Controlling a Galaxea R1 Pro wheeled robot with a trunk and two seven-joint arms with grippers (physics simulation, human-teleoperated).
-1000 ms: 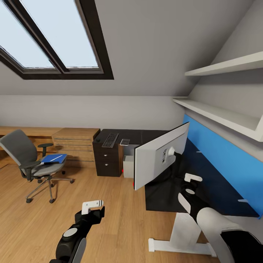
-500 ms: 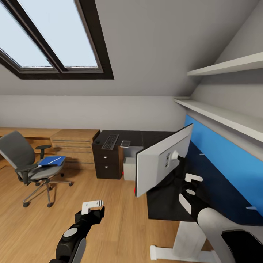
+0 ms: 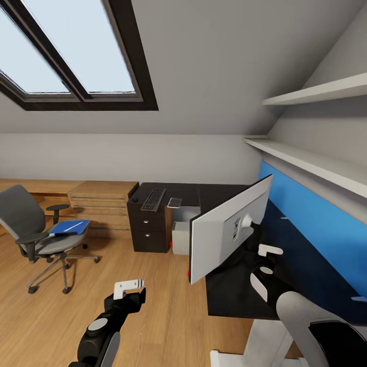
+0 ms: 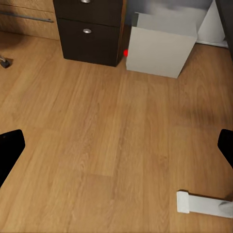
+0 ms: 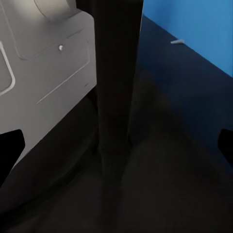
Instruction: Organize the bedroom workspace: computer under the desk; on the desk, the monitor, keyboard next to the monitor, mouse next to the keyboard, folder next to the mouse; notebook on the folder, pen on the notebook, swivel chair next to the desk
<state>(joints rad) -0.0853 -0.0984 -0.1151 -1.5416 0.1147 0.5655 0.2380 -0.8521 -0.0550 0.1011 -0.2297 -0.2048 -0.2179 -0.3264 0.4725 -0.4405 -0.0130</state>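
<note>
The monitor [image 3: 227, 232] stands on the black desk [image 3: 227, 290] with its pale grey back toward me. My right gripper [image 3: 268, 257] is open behind it, and the black stem [image 5: 114, 92] rises between its spread fingers, untouched. At the desk's far end lie the keyboard [image 3: 153, 199], the small mouse [image 3: 135, 197] and the notebook [image 3: 174, 202]. Under the desk sits the computer [image 3: 180, 235] [image 4: 160, 46]. The swivel chair [image 3: 35, 229] stands at the left with the blue folder [image 3: 66, 228] and the pen [image 3: 76, 224] on its seat. My left gripper [image 3: 128, 287] hangs open and empty over the floor.
A light wood chest [image 3: 102, 201] stands between chair and desk. Dark drawers [image 4: 90, 29] are beside the computer. The desk's white foot [image 4: 201, 204] rests on the wood floor. Two white shelves [image 3: 311, 127] jut out above the blue back panel [image 3: 316, 224]. A skylight [image 3: 76, 56] is overhead.
The whole picture has slid as the camera moved: chair and drawers drift left, the desk edge sinks lower. Both arms keep their places in the view, grippers still open.
</note>
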